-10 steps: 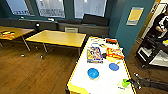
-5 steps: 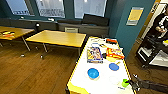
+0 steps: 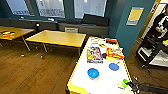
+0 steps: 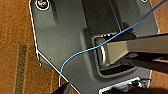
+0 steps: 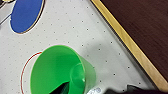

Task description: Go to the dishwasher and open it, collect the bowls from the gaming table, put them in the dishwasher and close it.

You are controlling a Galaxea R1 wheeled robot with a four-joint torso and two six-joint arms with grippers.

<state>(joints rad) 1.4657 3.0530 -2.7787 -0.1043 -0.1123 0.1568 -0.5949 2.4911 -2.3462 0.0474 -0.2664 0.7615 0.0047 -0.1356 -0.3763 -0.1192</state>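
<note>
The gaming table [image 3: 105, 81] with its glossy white top and yellow edges runs away from me on the right. One bright blue bowl [image 3: 93, 73] stands on its near half, upright and alone. My right gripper [image 3: 132, 85] reaches in from the lower right, right beside a green cup [image 3: 124, 82] at the table's near right corner. The green cup [image 5: 60, 70] looms large in the right wrist view, on the dotted white top [image 5: 100, 37]. My left gripper [image 4: 63, 89] hangs over wooden floor. The dishwasher is out of view.
A flat blue disc [image 3: 114, 66] lies beyond the cup, with game boxes [image 3: 94, 54] further back. Two yellow-wood tables [image 3: 57, 38] stand to the left. At the right, a person [image 3: 160, 25] stands by a black cart [image 3: 152, 50]. Wooden floor [image 3: 37, 72] lies open on the left.
</note>
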